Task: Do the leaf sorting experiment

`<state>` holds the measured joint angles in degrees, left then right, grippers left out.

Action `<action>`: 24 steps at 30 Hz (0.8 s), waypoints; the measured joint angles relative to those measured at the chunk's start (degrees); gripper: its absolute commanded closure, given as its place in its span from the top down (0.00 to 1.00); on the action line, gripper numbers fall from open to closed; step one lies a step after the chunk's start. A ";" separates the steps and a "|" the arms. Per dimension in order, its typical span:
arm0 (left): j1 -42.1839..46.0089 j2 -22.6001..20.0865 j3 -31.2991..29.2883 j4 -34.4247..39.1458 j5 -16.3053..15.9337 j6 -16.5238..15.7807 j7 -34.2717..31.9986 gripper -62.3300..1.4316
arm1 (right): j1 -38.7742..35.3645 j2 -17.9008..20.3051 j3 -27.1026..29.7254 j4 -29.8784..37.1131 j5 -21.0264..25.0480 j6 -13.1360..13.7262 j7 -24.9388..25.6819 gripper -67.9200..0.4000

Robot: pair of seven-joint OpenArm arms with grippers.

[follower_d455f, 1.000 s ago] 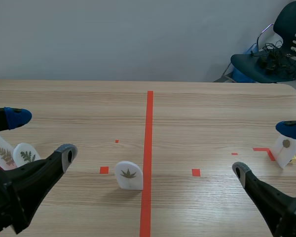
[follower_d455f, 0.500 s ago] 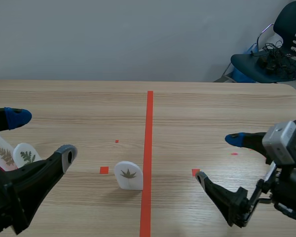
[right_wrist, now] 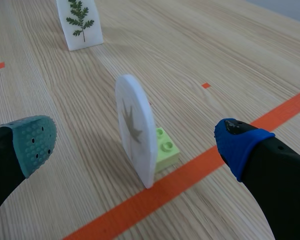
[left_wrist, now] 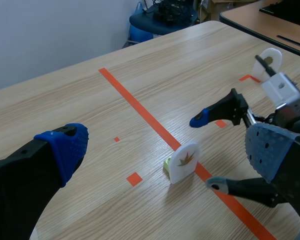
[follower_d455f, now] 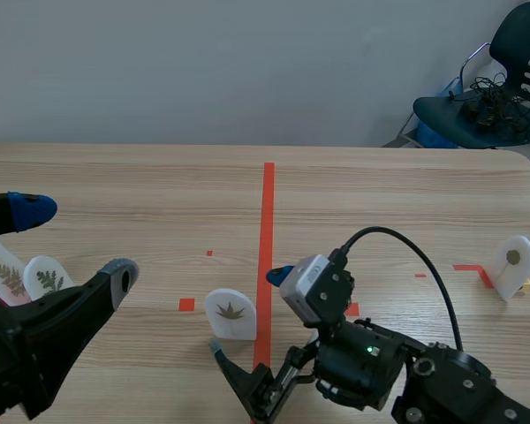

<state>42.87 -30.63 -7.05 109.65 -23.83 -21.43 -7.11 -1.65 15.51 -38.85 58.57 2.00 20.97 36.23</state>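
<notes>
The maple-leaf card [follower_d455f: 230,314], a white arched plaque, stands upright on the wooden worktop [follower_d455f: 380,203] just beside the orange-red line [follower_d455f: 267,221], propped on a small green brick [right_wrist: 165,147] behind it. The right arm [follower_d455f: 371,362] comes in low from the right and lies across the line, so the right jaws stand wide apart around the card without touching it: the blue pad [right_wrist: 237,142] is on the brick's side and the grey-green pad [right_wrist: 35,142] on the printed side, with the card just ahead of and between them. The left arm [follower_d455f: 35,344] is held high at the left edge, and the left jaws are also apart and hold nothing, their blue pad [follower_d455f: 31,209] above their grey pad [follower_d455f: 119,274]. Two fern cards [follower_d455f: 26,276] stand together beside the left arm, well apart from the maple-leaf card. A round-leaf card [follower_d455f: 515,263] stands far off at the right, by an orange-red corner mark
</notes>
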 measured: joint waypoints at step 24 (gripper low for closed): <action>0.00 0.02 0.00 0.00 -0.02 0.00 0.02 1.00 | 0.98 1.03 -2.73 -1.68 1.55 -5.16 8.72 0.12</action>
<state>42.87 -30.61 -7.05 109.65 -23.86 -21.43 -7.09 -0.67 16.53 -41.58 56.88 3.55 15.81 44.95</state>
